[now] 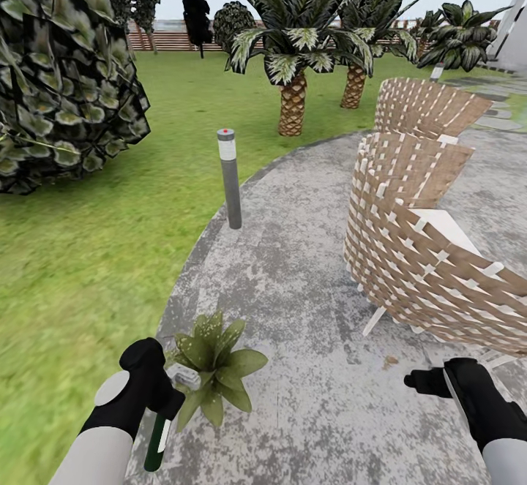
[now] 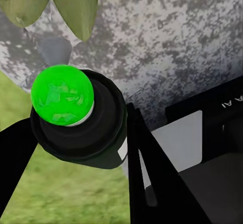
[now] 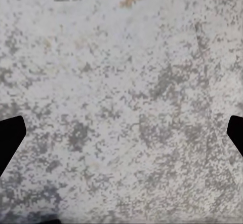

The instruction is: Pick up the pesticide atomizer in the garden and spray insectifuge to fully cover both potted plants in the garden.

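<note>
My left gripper (image 1: 162, 406) is shut on the pesticide atomizer (image 1: 156, 445), a slim dark green bottle with a white label that hangs down from the hand. In the left wrist view the atomizer (image 2: 81, 127) shows end-on, with a bright green round cap between the black fingers (image 2: 149, 178). One potted plant (image 1: 216, 364), a low rosette of pointed green leaves, sits on the paved patio just right of that gripper; its leaves (image 2: 76, 6) show beyond the bottle. My right gripper (image 1: 421, 381) hovers open over bare paving (image 3: 121, 82), holding nothing.
Two woven wicker chairs (image 1: 417, 251) stand close on the right. A grey bollard light (image 1: 230, 178) marks the patio edge ahead. The lawn (image 1: 80, 265) lies to the left, with a large bush (image 1: 58, 68). Palms (image 1: 293, 97) and a wooden fence (image 1: 172, 39) stand farther back.
</note>
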